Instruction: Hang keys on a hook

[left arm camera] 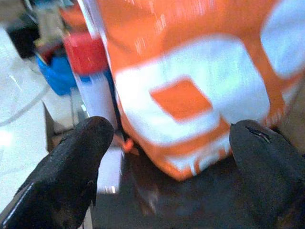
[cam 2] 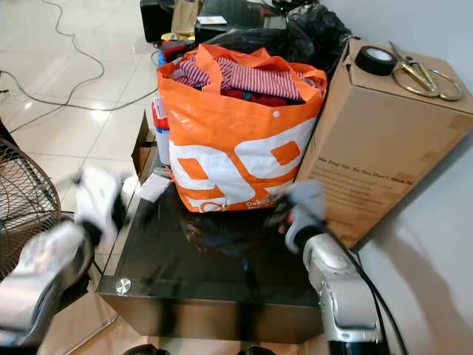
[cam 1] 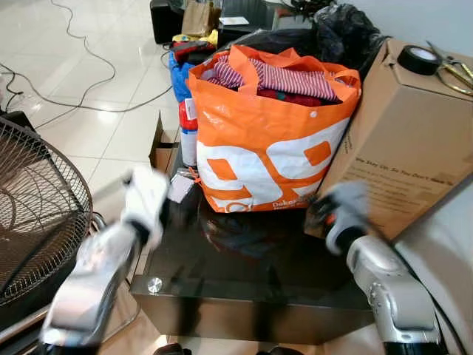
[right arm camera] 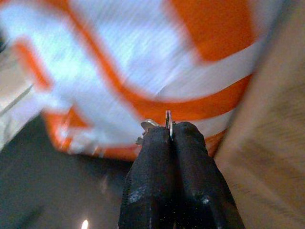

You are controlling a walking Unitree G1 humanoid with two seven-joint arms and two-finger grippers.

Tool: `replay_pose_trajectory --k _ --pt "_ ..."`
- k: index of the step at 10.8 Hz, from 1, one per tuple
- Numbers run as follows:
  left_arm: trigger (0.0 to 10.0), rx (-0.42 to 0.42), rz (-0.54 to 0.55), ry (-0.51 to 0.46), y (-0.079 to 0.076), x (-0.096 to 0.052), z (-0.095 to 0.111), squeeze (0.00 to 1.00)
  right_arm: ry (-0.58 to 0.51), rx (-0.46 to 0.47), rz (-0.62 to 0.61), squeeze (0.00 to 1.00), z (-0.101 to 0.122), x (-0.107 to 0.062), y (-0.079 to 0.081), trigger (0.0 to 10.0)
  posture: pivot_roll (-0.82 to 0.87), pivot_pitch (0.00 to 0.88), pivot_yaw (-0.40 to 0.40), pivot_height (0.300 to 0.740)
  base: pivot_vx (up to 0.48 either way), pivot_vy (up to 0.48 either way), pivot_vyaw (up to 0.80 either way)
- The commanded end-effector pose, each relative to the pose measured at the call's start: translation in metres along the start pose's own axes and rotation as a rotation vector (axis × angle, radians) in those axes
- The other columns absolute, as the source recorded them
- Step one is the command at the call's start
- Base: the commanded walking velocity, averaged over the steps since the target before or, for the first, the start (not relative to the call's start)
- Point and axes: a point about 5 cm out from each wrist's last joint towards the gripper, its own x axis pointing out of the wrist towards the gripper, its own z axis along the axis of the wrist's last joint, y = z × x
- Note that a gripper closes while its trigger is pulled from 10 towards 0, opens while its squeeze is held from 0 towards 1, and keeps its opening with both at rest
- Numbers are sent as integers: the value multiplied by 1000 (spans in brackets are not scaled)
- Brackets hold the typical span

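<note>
The cardboard box [cam 2: 384,140] just beside the orange bag [cam 2: 236,148] carries several printed lines, too small to read fully; the bag's white lettering near its base is blurred, unreadable

Bright all over, with daylight shining off the pale floor [cam 1: 111,118] in a white patch of glare and soft mirror shine on the dark glossy table [cam 1: 251,259]. Sharp and clear on the orange bag [cam 1: 273,140] and the brown box [cam 2: 384,140], but smeared and fuzzy on both silver arms from fast moving. Blurry and streaky up close on the bag behind the left tool [left arm camera: 167,157] and the right tool [right arm camera: 170,138].
</note>
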Motion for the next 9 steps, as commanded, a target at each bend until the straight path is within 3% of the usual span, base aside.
replay_pose_trajectory --k 1,2,4,5,7,9 --pt "10000 -2 19 -26 1 1 6 0 -17 59 -92 0 3 -6 -11 2431 -1 0 -66 740 0 0 0" --pt "10000 18 30 -27 -1 11 3 0 -14 69 -189 0 2 -14 -21 10000 -10 0 -40 740 0 0 0" --pt "10000 39 40 -34 1 15 6 0 -71 52 -290 0 10 -26 -36 10000 -24 0 6 740 0 0 0" --pt "10000 70 39 -39 6 20 8 0 -171 56 -349 0 22 -30 -40 10000 -35 0 39 740 0 0 0" --pt "10000 84 32 -49 9 27 9 0 -178 52 -302 0 23 -25 -32 10000 -45 0 59 740 0 0 0" --pt "10000 82 20 -60 5 31 10 0 -160 5 -262 0 21 -12 -14 10000 -40 0 50 740 0 0 0"
